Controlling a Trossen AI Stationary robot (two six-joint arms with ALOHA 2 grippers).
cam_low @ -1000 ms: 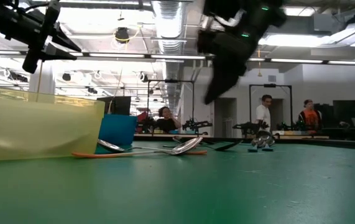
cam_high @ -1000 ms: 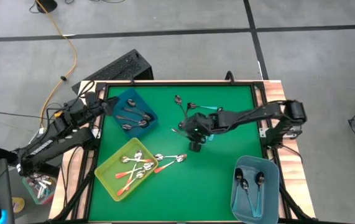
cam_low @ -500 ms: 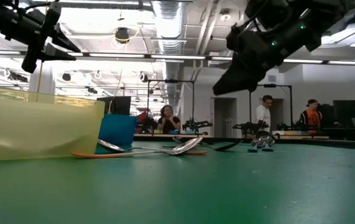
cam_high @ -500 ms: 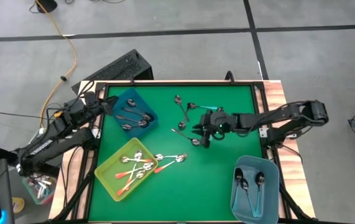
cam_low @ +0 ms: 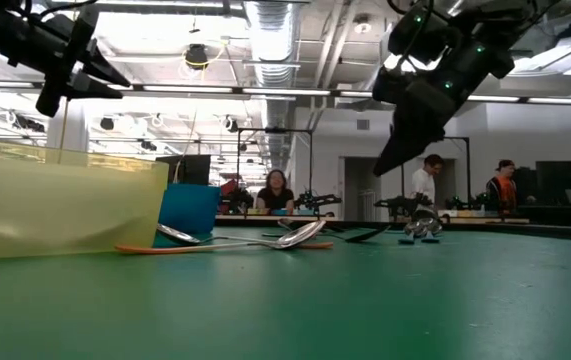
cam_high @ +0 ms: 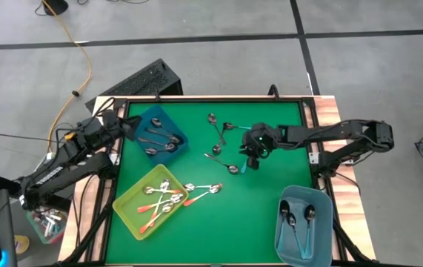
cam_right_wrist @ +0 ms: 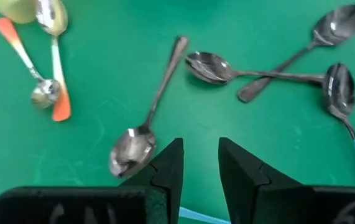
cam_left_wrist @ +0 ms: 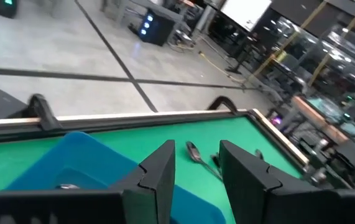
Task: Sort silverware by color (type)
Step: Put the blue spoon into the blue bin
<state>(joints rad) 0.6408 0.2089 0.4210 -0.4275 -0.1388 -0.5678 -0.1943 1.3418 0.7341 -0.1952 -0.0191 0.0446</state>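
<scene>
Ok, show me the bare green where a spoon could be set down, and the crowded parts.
Free: the near strip between the yellow bin and the light blue bin, and the mat's right side beyond the right gripper. Crowded: the loose spoons under that gripper, and the orange-handled spoons beside the yellow bin. The left gripper hovers by the dark blue bin.

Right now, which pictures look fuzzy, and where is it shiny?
Low view: the yellow bin up close looks fuzzy, and ceiling lights glare. Right wrist view: the spoons are soft-edged with bright glints on their bowls. High view: evenly lit.
</scene>
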